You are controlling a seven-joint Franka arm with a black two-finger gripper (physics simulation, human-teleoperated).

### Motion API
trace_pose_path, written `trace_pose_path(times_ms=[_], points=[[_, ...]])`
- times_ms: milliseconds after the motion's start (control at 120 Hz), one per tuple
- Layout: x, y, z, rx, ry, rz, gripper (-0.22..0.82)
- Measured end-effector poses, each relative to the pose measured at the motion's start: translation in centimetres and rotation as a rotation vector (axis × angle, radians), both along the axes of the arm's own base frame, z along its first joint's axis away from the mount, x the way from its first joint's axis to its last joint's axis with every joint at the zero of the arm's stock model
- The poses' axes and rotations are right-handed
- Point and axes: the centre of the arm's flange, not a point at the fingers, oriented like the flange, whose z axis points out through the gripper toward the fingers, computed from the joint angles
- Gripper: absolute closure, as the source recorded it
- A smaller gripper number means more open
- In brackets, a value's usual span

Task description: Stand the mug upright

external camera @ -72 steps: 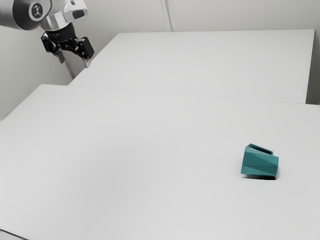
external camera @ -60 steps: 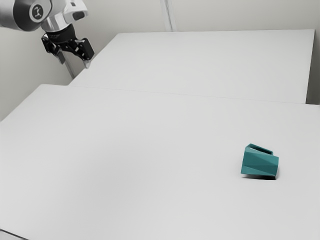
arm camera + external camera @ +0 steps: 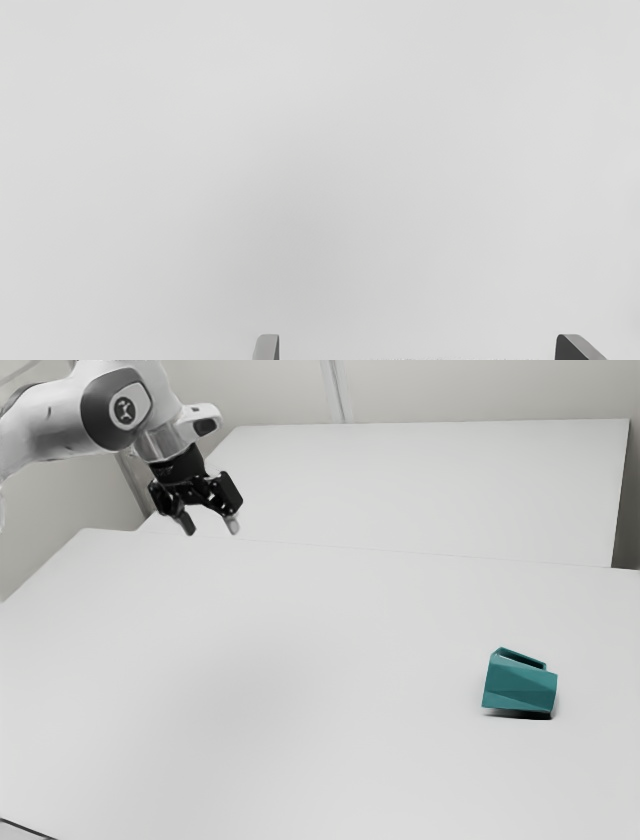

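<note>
Near, toward the exterior view's right, the mug [image 3: 520, 687] lies on its side on the table [image 3: 270, 700], its long axis roughly left to right. Well apart, far at the exterior view's left, the raised gripper [image 3: 211, 528] hangs wide and empty.

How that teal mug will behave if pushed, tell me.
Lying on its side, the mug may rock or slide rather than roll freely, since its wall looks faceted. The jutting handle would probably stop a full roll. Its crisp outline suggests a stiff body.
</note>
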Motion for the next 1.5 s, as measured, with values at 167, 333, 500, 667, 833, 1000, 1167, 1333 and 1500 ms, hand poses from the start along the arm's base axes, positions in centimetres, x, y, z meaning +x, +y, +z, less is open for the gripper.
trace_pose_path(times_ms=[167,333,500,667,833,1000,1167,1333,1500], points=[[2.3,-4.4,-6.3,-0.171,0.110,0.002,0.00],[4.0,-8.6,-11.8,-0.303,0.180,0.019,0.00],[3.9,-12.9,-16.4,-0.409,0.249,0.054,0.00],[3.5,-17.5,-19.2,-0.491,0.284,0.086,0.00],[4.1,-20.4,-22.1,-0.539,0.272,0.152,0.00],[4.6,-22.5,-23.7,-0.583,0.248,0.213,0.00],[4.3,-24.8,-25.1,-0.650,0.269,0.272,0.00],[4.1,-27.2,-26.9,-0.697,0.290,0.321,0.00],[4.0,-29.2,-29.1,-0.711,0.299,0.353,0.00]])
